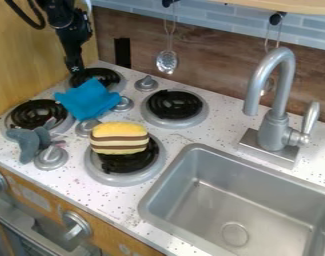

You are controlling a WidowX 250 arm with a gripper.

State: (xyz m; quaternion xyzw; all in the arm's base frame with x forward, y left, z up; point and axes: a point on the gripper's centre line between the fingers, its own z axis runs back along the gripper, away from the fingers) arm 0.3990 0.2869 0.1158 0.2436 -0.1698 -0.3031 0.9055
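Near the soft, creased blue cloth [89, 100] hangs the black tool [75, 69] — wide or narrow, I cannot tell.

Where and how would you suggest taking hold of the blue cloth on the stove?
I would pinch the blue cloth near its middle, coming down from above. It lies crumpled, partly over the rim of a burner, and its bunched folds seem to offer raised fabric to close on. Nothing lies on top of it, so that approach looks open.
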